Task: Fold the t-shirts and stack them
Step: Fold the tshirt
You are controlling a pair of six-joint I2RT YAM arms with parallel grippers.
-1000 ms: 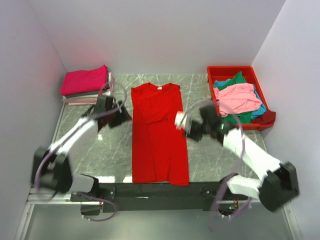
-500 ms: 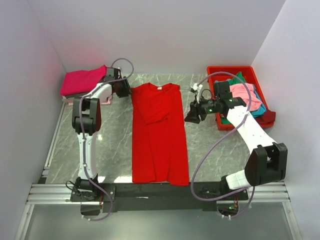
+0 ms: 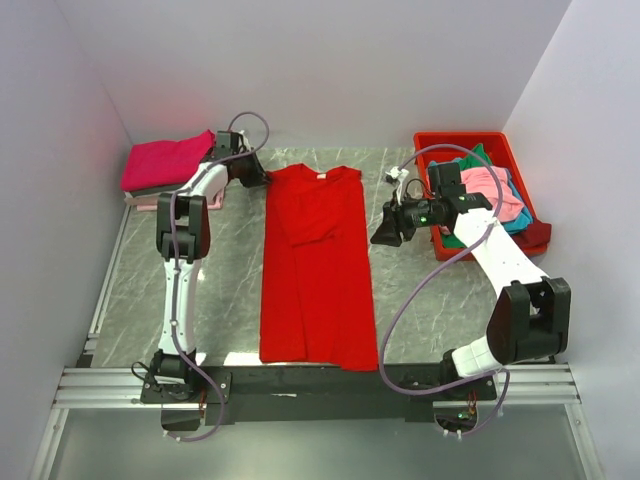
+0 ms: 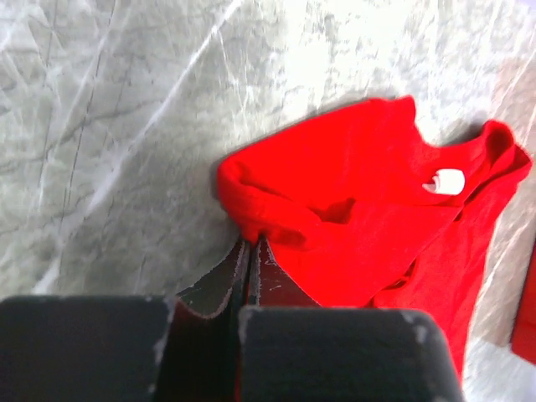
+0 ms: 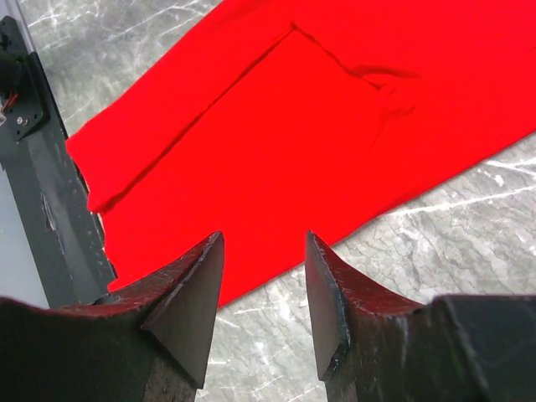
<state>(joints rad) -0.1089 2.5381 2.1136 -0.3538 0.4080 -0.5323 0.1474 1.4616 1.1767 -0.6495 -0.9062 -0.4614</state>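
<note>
The large red t-shirt (image 3: 318, 270) lies flat and lengthwise in the middle of the table, collar toward the back, with one sleeve folded in. My left gripper (image 3: 257, 179) is at its back left shoulder. In the left wrist view the gripper (image 4: 251, 243) is shut, pinching the bunched shoulder edge of the red t-shirt (image 4: 368, 193). My right gripper (image 3: 383, 228) hovers open beside the shirt's right edge. The right wrist view shows this gripper (image 5: 264, 239) empty, above the marble and the red t-shirt (image 5: 335, 126).
A folded stack with a magenta t-shirt (image 3: 168, 160) on top sits at the back left corner. The red bin (image 3: 465, 138) at the back right holds a pink t-shirt (image 3: 497, 190) with green and teal ones. The black rail (image 5: 33, 193) runs along the near edge.
Both arms swung toward the back of the table. The left gripper reached the shirt's shoulder and closed on it. The right gripper stayed open beside the shirt.
</note>
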